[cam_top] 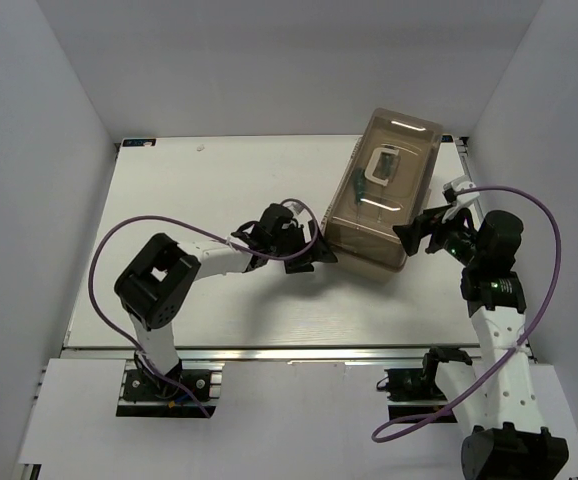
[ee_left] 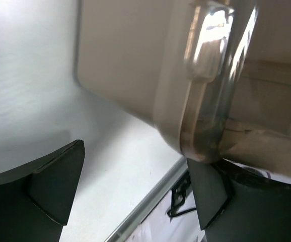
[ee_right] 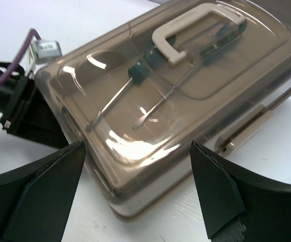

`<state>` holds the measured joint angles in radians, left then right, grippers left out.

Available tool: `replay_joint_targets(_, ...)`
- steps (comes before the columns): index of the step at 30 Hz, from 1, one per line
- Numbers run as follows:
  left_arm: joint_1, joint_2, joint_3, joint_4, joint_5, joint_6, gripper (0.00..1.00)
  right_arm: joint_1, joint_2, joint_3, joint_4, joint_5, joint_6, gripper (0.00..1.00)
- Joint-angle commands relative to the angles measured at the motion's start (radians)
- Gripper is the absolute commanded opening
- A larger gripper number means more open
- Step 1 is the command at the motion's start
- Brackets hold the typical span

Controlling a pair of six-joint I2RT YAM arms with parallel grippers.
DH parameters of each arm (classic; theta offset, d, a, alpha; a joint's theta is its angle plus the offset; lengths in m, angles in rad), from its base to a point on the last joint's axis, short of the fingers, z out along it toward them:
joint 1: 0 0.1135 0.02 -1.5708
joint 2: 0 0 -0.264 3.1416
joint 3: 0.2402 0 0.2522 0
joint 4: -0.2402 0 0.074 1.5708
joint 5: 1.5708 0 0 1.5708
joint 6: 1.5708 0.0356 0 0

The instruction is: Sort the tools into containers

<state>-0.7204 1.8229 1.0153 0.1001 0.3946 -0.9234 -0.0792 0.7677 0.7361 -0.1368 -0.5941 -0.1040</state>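
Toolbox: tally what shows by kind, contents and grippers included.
Toolbox: 1
Green-handled screwdrivers inside it: 2
Grippers: 2 (left gripper, right gripper, both open)
Total: 5

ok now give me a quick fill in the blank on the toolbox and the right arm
1. The lid of the toolbox is ___.
2. Through the lid you can see ___ green-handled screwdrivers.
3. The handle on top of the lid is ___ in colour.
4. The right tool is ___, gripping nothing.

Missing words: closed; two; white; open
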Motion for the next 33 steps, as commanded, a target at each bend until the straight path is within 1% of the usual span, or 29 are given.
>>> replay_joint_targets(1, 0.045, -0.063, 0.006, -0.022, -0.126, -0.034, 0.92, -0.005, -0.033, 0.003, -0.059, 0.034, -0.052, 0.89)
replay_joint_targets(4, 0.073, -0.157, -0.049, -0.056, -0.18, -0.026, 0.91, -0.007, -0.06, 0.002, -0.092, 0.014, -0.089, 0.89)
replay_joint_targets(5, 0.079, -0.224, -0.066, -0.066, -0.216, -0.009, 0.91, -0.007, -0.067, 0.006, -0.099, -0.004, -0.117, 0.88)
replay_joint_targets(7, 0.088, -0.304, -0.118, -0.13, -0.275, 0.012, 0.9, -0.007, -0.076, 0.017, -0.13, -0.084, -0.141, 0.84)
replay_joint_targets(8, 0.088, -0.347, -0.133, -0.157, -0.31, 0.04, 0.88, -0.007, -0.074, 0.038, -0.147, -0.11, -0.154, 0.79)
replay_joint_targets(9, 0.088, -0.432, -0.156, -0.219, -0.383, 0.053, 0.87, -0.007, -0.067, 0.049, -0.155, -0.142, -0.149, 0.76)
replay_joint_targets(10, 0.088, -0.474, -0.165, -0.252, -0.443, 0.067, 0.86, -0.005, -0.059, 0.058, -0.156, -0.145, -0.128, 0.72)
replay_joint_targets(11, 0.088, -0.56, -0.173, -0.284, -0.526, 0.089, 0.84, -0.005, -0.035, 0.087, -0.168, -0.13, -0.084, 0.67)
replay_joint_targets(12, 0.088, -0.604, -0.197, -0.331, -0.563, 0.096, 0.84, -0.007, -0.018, 0.106, -0.181, -0.125, -0.07, 0.66)
replay_joint_targets(14, 0.088, -0.7, -0.231, -0.341, -0.612, 0.126, 0.84, -0.007, 0.043, 0.179, -0.239, -0.116, -0.056, 0.68)
replay_joint_targets(15, 0.088, -0.8, -0.275, -0.315, -0.634, 0.139, 0.86, -0.007, 0.059, 0.206, -0.256, -0.115, -0.045, 0.69)
replay_joint_targets(16, 0.088, -0.853, -0.302, -0.291, -0.631, 0.174, 0.89, -0.005, 0.074, 0.229, -0.27, -0.108, -0.034, 0.72)
replay_joint_targets(17, 0.088, -0.904, -0.325, -0.23, -0.62, 0.196, 0.93, -0.005, 0.096, 0.247, -0.27, -0.092, -0.019, 0.72)
replay_joint_targets(18, 0.088, -0.995, -0.372, -0.2, -0.6, 0.218, 0.95, -0.007, 0.105, 0.288, -0.273, -0.081, 0.012, 0.73)
replay_joint_targets(19, 0.088, -1.037, -0.392, -0.174, -0.593, 0.248, 0.97, -0.005, 0.116, 0.31, -0.271, -0.066, 0.036, 0.84)
replay_joint_targets(20, 0.088, -1.072, -0.411, -0.136, -0.583, 0.259, 0.98, -0.007, 0.142, 0.333, -0.283, -0.031, 0.064, 0.89)
replay_joint_targets(21, 0.088, -1.129, -0.426, -0.125, -0.58, 0.268, 0.98, -0.007, 0.162, 0.397, -0.306, -0.007, 0.096, 0.89)
replay_joint_targets(22, 0.088, -1.149, -0.441, -0.123, -0.579, 0.282, 0.98, -0.005, 0.186, 0.436, -0.337, 0.016, 0.121, 0.89)
replay_joint_targets(23, 0.088, -1.165, -0.445, -0.132, -0.579, 0.285, 0.98, -0.005, 0.238, 0.48, -0.374, 0.081, 0.139, 0.89)
replay_joint_targets(24, 0.088, -1.175, -0.445, -0.14, -0.58, 0.285, 0.98, -0.005, 0.264, 0.568, -0.459, 0.121, 0.147, 0.89)
replay_joint_targets(26, 0.088, -1.191, -0.435, -0.155, -0.571, 0.288, 0.98, -0.007, 0.326, 0.641, -0.526, 0.213, 0.148, 0.89)
replay_joint_targets(28, 0.09, -1.191, -0.431, -0.155, -0.556, 0.29, 0.98, -0.005, 0.338, 0.684, -0.572, 0.247, 0.118, 0.89)
replay_joint_targets(30, 0.088, -1.188, -0.426, -0.146, -0.545, 0.296, 0.98, -0.007, 0.323, 0.68, -0.574, 0.261, 0.109, 0.89)
replay_joint_targets(33, 0.088, -1.173, -0.408, -0.145, -0.531, 0.319, 0.98, -0.007, 0.271, 0.635, -0.531, 0.258, 0.11, 0.89)
